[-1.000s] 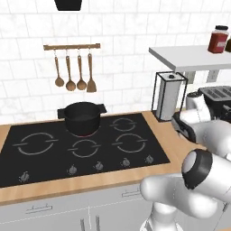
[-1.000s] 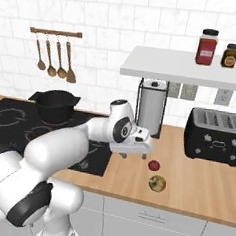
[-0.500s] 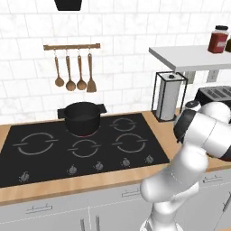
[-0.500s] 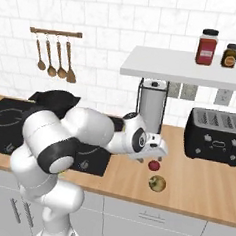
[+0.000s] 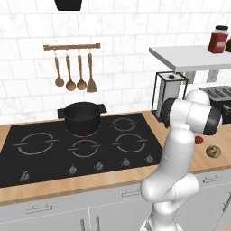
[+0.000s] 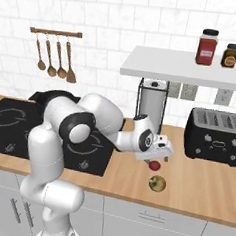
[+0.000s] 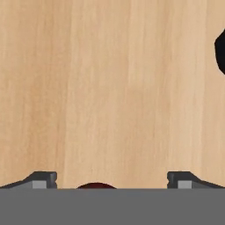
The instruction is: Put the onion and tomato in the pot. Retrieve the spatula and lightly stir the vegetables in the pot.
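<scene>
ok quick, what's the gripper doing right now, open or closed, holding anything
Gripper: open and holding nothing, poised just above the tomato on the wooden counter.

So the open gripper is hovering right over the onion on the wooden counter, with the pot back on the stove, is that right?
Not quite: the open gripper hovers over the tomato, not the onion, which lies apart, nearer the counter's front edge. The right base view shows this. The pot does sit on the stove.

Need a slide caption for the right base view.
Open gripper poised over small red tomato, yellowish-brown onion beside it on wooden counter.
</scene>
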### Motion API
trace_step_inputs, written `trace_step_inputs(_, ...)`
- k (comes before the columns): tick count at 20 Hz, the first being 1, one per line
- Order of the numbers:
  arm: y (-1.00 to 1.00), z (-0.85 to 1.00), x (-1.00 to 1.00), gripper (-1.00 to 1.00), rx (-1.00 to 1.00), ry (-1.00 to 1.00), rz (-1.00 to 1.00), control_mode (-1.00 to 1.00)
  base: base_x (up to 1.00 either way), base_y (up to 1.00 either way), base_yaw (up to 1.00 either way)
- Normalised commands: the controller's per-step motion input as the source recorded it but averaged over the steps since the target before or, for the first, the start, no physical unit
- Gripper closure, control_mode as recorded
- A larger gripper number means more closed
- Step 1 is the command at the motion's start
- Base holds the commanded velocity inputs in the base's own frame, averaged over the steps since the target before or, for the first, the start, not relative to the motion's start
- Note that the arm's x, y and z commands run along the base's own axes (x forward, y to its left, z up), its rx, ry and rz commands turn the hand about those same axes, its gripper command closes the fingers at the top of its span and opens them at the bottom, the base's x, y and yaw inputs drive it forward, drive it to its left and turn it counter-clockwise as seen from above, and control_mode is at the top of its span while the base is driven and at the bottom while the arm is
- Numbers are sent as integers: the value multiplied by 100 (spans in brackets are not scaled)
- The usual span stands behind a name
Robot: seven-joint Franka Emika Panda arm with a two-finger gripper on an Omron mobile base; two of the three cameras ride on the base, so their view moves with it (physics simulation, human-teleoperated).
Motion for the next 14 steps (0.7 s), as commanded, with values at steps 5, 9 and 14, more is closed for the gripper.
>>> trace_step_inputs(5, 0, -25, -12, -100, 0, 8, 2, -100, 0, 0, 0)
trace_step_inputs(9, 8, -15, -37, -100, 0, 2, 0, -100, 0, 0, 0)
trace_step_inputs(14, 6, -22, -37, -100, 0, -1, 0, -100, 0, 0, 0)
